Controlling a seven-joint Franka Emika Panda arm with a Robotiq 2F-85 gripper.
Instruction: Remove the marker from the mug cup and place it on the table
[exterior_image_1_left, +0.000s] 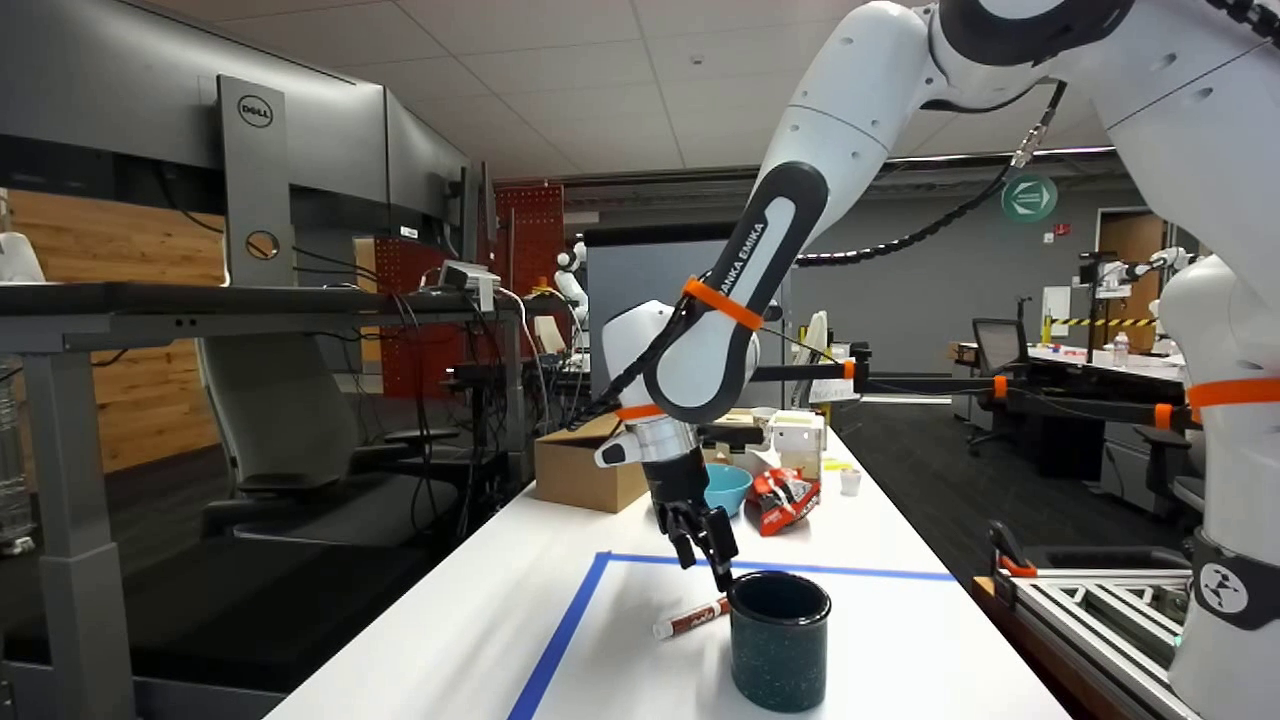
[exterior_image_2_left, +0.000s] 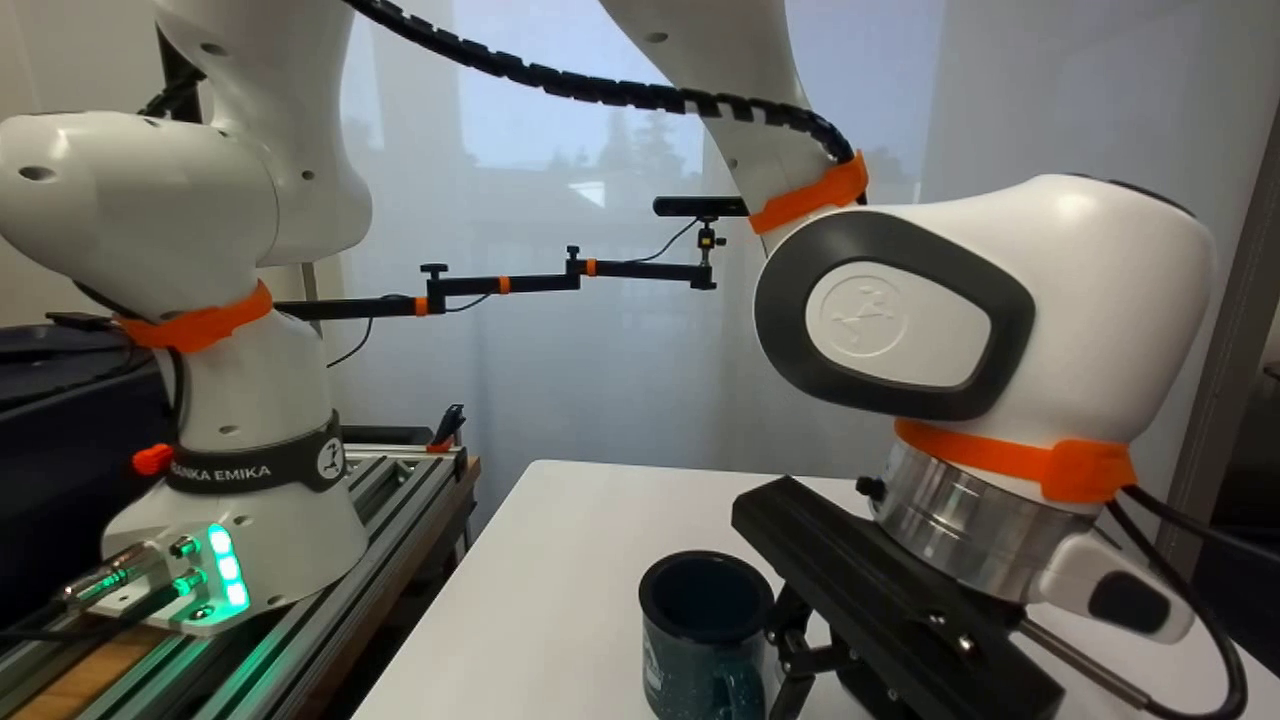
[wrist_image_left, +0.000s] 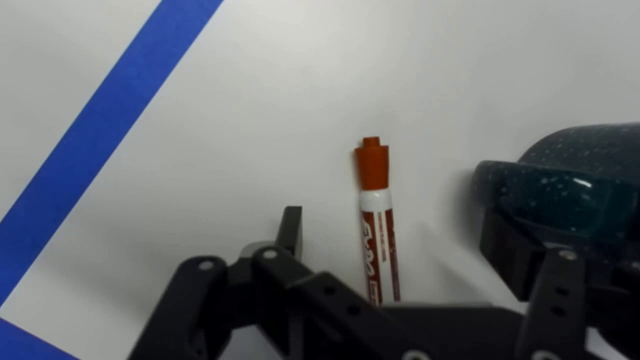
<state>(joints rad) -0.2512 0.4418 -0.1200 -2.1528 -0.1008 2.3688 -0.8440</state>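
Observation:
The marker (wrist_image_left: 375, 200), brown-red with an orange-brown end and white band, lies flat on the white table (wrist_image_left: 250, 125). In an exterior view the marker (exterior_image_1_left: 690, 619) lies beside the mug cup, its near end partly behind it. The dark speckled mug cup (exterior_image_1_left: 779, 655) stands upright; it also shows in an exterior view (exterior_image_2_left: 700, 640) and at the right of the wrist view (wrist_image_left: 565, 195). My gripper (wrist_image_left: 400, 242) is open and empty, its fingers on either side of the marker. One finger overlaps the mug's handle; I cannot tell if they touch. The gripper (exterior_image_1_left: 704, 568) is low beside the mug.
Blue tape (exterior_image_1_left: 565, 640) outlines a rectangle on the table. Behind it are a light blue bowl (exterior_image_1_left: 727, 488), a red bag (exterior_image_1_left: 783, 500), a cardboard box (exterior_image_1_left: 585, 470) and a small white cup (exterior_image_1_left: 850, 482). The robot base (exterior_image_2_left: 240, 540) stands beside the table.

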